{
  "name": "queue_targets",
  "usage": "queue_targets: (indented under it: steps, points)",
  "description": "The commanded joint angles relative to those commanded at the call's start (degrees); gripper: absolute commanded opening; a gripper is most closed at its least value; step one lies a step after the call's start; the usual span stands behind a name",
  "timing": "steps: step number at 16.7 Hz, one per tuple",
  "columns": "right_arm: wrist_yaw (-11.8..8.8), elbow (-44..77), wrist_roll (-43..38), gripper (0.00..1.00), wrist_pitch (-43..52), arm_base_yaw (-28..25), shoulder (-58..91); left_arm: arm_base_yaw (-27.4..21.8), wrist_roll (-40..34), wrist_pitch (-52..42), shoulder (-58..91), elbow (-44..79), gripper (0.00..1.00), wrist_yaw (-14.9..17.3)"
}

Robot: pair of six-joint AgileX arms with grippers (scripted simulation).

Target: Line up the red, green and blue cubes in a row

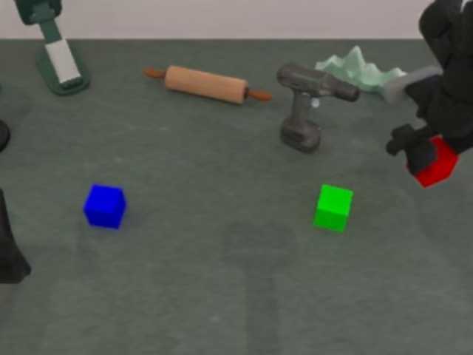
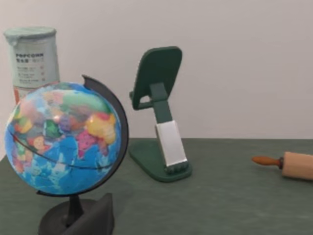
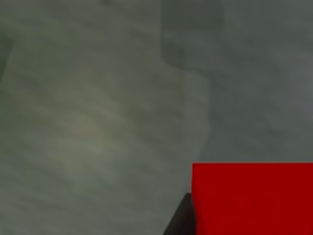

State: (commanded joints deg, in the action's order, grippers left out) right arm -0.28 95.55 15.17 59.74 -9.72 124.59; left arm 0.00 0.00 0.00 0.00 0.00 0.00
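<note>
The red cube (image 1: 437,164) sits between the fingers of my right gripper (image 1: 427,157), which is shut on it at the table's right side. In the right wrist view the red cube (image 3: 252,198) fills one corner, with a dark finger (image 3: 182,221) pressed against its side. The green cube (image 1: 333,208) rests on the table to the left of the gripper, in front of the drill. The blue cube (image 1: 104,205) lies far off at the left. My left arm (image 1: 10,259) is parked at the left edge, and one of its fingers (image 2: 95,218) shows far off to one side, so the gripper is open and empty.
A grey drill (image 1: 304,103), a wooden rolling pin (image 1: 207,83) and a pale green crumpled object (image 1: 358,68) line the back. A green phone stand (image 1: 60,59) is at the back left. A globe (image 2: 61,142) and a popcorn can (image 2: 32,56) stand near my left arm.
</note>
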Motion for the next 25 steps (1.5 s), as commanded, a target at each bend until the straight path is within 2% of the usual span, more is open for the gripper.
queue_targets:
  steps: [6,10,13,21,25]
  points:
    - [-0.01,0.56,-0.19,0.0,0.78,0.18,-0.38,0.0,0.0,0.0,0.0,0.0,1.0,0.0]
    - [0.18,5.6,-6.21,0.0,3.22,-4.46,2.56,0.0,0.0,0.0,0.0,0.0,1.0,0.0]
    - [0.48,12.67,-16.77,0.0,6.82,-11.22,6.6,0.0,0.0,0.0,0.0,0.0,1.0,0.0]
    - [1.23,33.35,-56.1,0.0,17.86,-33.58,17.58,0.0,0.0,0.0,0.0,0.0,1.0,0.0]
    - [1.76,39.7,-66.34,0.0,20.55,-40.78,19.74,0.0,0.0,0.0,0.0,0.0,1.0,0.0]
